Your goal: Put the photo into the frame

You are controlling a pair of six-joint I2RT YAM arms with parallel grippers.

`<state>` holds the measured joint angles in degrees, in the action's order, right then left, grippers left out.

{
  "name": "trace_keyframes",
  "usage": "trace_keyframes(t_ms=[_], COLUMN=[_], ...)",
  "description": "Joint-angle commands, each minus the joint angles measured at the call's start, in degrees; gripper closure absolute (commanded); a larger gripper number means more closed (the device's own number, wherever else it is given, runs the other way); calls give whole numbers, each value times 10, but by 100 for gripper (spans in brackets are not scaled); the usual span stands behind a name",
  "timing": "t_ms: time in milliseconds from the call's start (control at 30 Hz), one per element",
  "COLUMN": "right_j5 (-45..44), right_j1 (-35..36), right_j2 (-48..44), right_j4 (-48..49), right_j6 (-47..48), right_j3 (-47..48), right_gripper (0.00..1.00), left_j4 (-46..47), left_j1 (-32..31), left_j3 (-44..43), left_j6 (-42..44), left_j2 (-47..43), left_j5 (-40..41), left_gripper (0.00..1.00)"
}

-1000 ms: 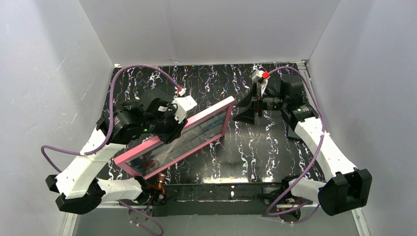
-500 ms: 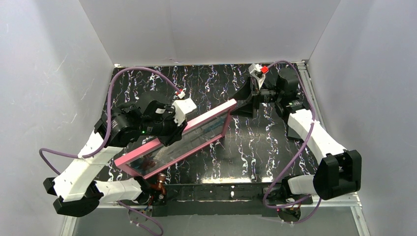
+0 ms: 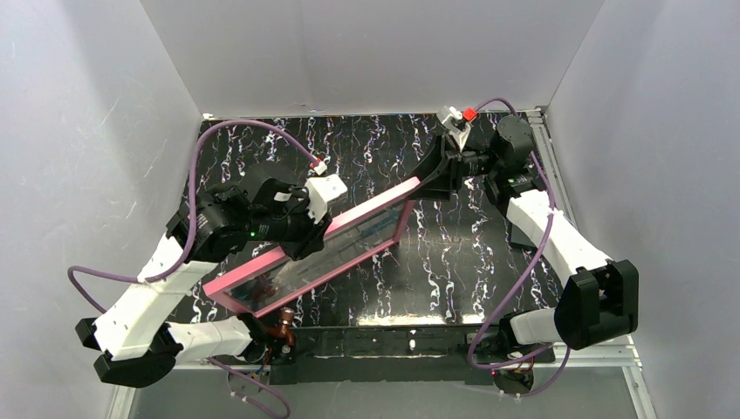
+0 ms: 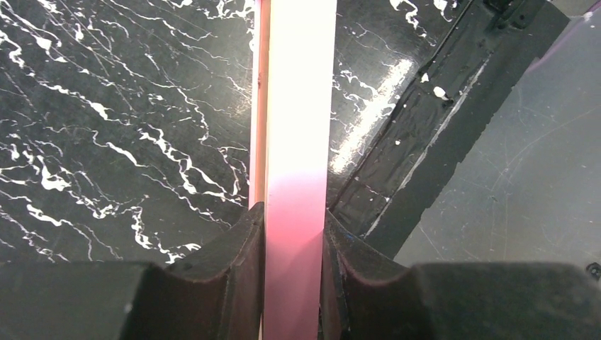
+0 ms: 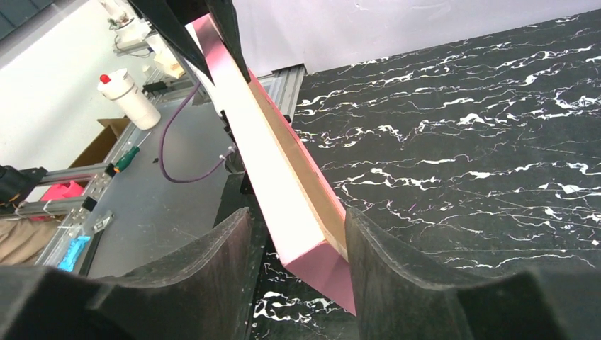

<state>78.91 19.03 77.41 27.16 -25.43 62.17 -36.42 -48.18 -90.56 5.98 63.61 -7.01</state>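
Left end effector is clamped shut on the top rail of the frame, with a pad flat on each face. That's a sensible hold: this looks thin, stiff and light, and the clear pane could crack, so rails and corners are the places to grip. Right end effector has its jaws parted and straddles the far corner, not yet closed. The frame stands tilted above the counter. The photo seems to sit behind the pane.
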Motion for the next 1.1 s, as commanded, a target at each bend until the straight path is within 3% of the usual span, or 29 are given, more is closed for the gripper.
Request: trace_keyframes(t_ms=[0,267,367,433,467,733,1067], right_j5=[33,37,27,8,-4,-152,-286], right_j1=[8,11,11,10,11,11,11], right_j2=[-1,9,7,1,-3,-37,-41], right_j4=[2,-46,-53,-63,-75,-174,-236], right_j6=[-19,2,2,13,24,75,33], right_j3=[24,35,37,36,36,32,11], right_gripper=[45,66,77,89,97,99,99], left_j4=[-29,-26,-22,-14,-9,65,257], left_j1=[10,13,14,14,14,14,14], left_j3=[19,18,21,24,25,62,180], left_j6=[-38,-42,-47,-50,-50,-12,27], left_j2=[13,13,10,6,3,-46,-163], left_j5=[-20,-10,14,35,51,222,376], left_gripper=[74,69,36,9,3,2,2])
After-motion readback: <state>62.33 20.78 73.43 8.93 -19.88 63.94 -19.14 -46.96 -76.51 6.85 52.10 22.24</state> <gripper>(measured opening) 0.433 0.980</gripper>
